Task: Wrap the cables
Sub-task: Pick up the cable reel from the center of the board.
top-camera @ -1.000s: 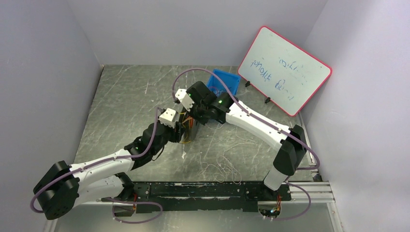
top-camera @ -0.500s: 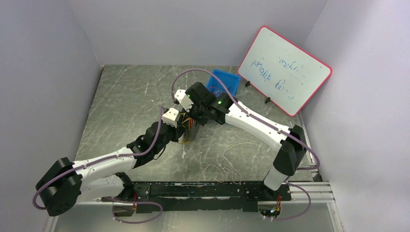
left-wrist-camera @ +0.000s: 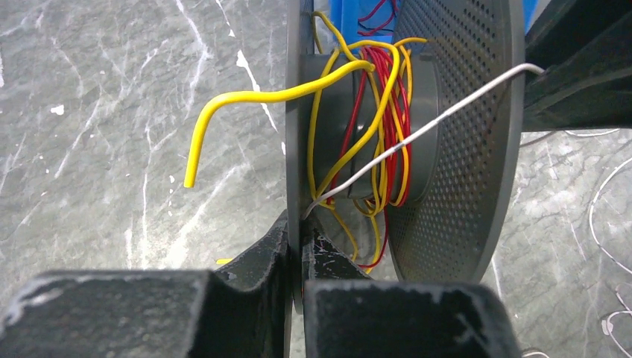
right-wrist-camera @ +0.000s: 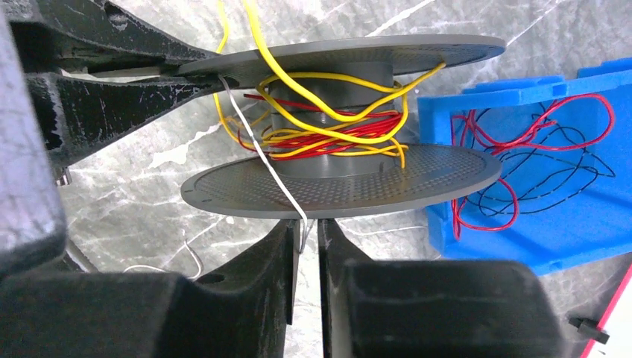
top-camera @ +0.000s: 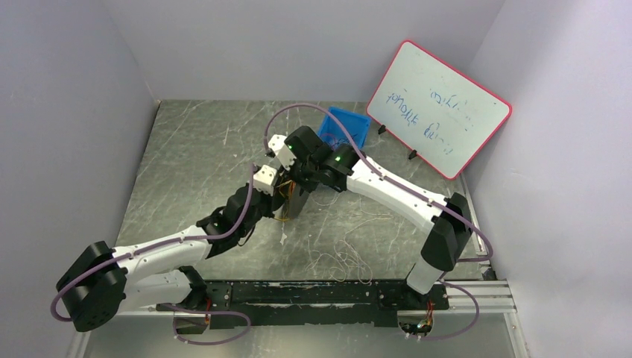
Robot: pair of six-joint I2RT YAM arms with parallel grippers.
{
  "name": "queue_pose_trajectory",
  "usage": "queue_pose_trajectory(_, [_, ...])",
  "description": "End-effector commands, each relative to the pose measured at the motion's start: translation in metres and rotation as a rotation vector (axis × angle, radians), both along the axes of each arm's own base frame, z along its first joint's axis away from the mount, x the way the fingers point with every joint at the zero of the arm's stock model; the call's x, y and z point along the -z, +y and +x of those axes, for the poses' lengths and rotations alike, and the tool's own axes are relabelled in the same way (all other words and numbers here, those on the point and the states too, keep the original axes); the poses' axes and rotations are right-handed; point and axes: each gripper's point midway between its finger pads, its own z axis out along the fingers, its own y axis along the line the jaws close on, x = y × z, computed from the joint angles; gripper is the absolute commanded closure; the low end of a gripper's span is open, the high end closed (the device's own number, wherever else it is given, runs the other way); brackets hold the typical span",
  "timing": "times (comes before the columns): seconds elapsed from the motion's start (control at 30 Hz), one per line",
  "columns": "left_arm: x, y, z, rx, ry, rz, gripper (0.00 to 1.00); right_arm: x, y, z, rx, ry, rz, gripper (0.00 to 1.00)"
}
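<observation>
Two arms meet over the middle of the table (top-camera: pixel 194 149), the left arm (top-camera: pixel 164 250) reaching in from the near left and the right arm (top-camera: pixel 395 190) from the near right; between them is one grey spool (right-wrist-camera: pixel 335 183), made of two perforated flanges and one hub (right-wrist-camera: pixel 328 78). The left gripper (left-wrist-camera: pixel 296 237) is clamped together on the rim of one flange, a finger on each face. The right gripper (right-wrist-camera: pixel 305 235) sits at the edge of the other flange, its two fingers a narrow slit apart, wider than the strand between them. One white cable (left-wrist-camera: pixel 477 95) runs from the clamped rim beside the left fingertips, slantwise across the hub and over the second flange, into that slit; whether the right fingers press on it cannot be told.

The cables on the spool are yellow cables (left-wrist-camera: pixel 246 95) and red cables (right-wrist-camera: pixel 350 134), looped loosely round the hub in several turns; the strands overlap too much to count, but one yellow end sticks out past the clamped flange and bends downward in the left wrist view. One blue bin (right-wrist-camera: pixel 522 235) stands near the spool on its far side; it holds a tangle of red and black bin wires (right-wrist-camera: pixel 514 200), their number unclear. A further tangle of loose white cables (top-camera: pixel 346 257) lies on the table near the arms' bases, well apart from the spool. One whiteboard (top-camera: pixel 440 108) with a red rim leans at the far right.
</observation>
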Motion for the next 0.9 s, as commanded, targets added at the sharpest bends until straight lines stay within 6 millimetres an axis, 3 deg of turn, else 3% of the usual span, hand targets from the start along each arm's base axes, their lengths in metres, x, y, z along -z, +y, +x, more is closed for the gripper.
queue_pose_trajectory(0.0, [-0.025,-0.01,0.001,0.016,-0.033,-0.041,0.93,-0.028,0.018,0.006,0.008,-0.064,0.136,0.78])
queue_pose_trajectory(0.3, [-0.032,-0.009,-0.003,0.007,0.011,-0.049,0.93,-0.058,0.011,0.003,0.034,-0.146,0.254,0.55])
queue_pose_trajectory(0.57, [-0.036,-0.008,-0.004,-0.018,0.072,-0.036,0.93,-0.081,-0.012,-0.011,0.058,-0.226,0.447,0.45])
queue_pose_trajectory(0.73, [-0.049,-0.005,-0.006,-0.023,0.071,-0.042,0.93,-0.08,-0.045,-0.008,0.233,-0.257,0.564,0.45])
queue_pose_trajectory(0.87, [-0.057,0.002,-0.008,-0.057,0.085,-0.049,0.93,-0.048,-0.06,-0.02,0.304,-0.215,0.608,0.42])
